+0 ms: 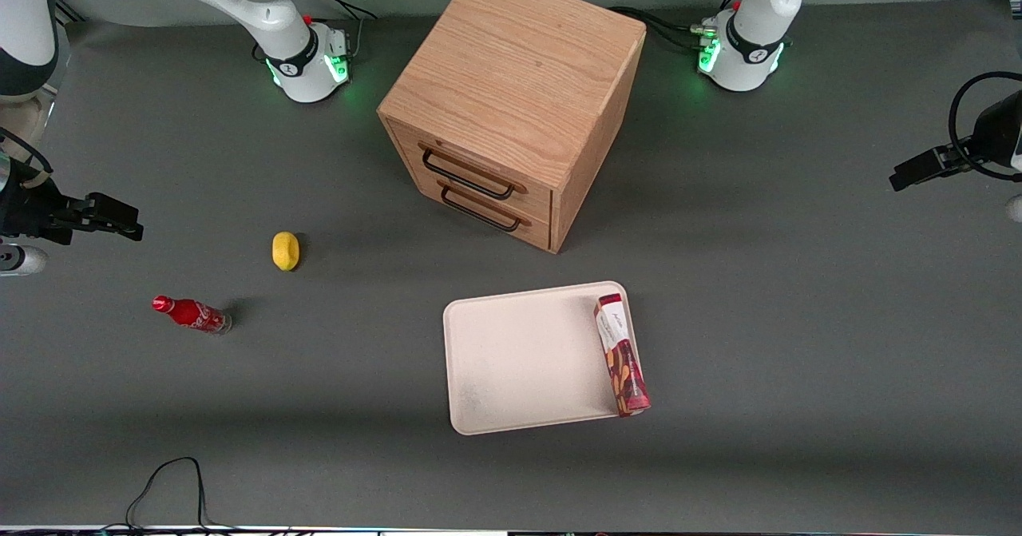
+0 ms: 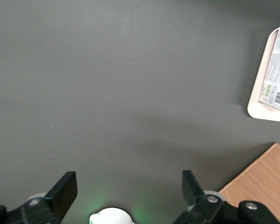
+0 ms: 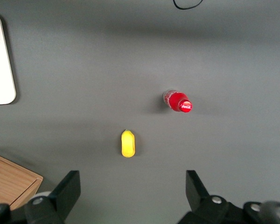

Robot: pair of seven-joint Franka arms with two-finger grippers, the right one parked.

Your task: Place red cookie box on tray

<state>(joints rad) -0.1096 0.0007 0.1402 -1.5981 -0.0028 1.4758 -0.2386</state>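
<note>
Even overhead light, soft shadows, sharp focus, no glare.

A grey table [image 1: 798, 296] is seen carrying a wooden cabinet [image 1: 515, 105], a cream tray [image 1: 519, 360], a lemon [image 1: 285, 250] and a red bottle [image 1: 192, 314]. The gripper [image 1: 906, 175] is held high above the table at its working arm's end.

The front view looks down from high above on the whole table [image 1: 798, 360]. Both wrist views face straight down, closer. The gripper [image 2: 126, 186], spread open at the working arm's end, shares the tray [image 2: 259, 105] corner with the front view.
</note>
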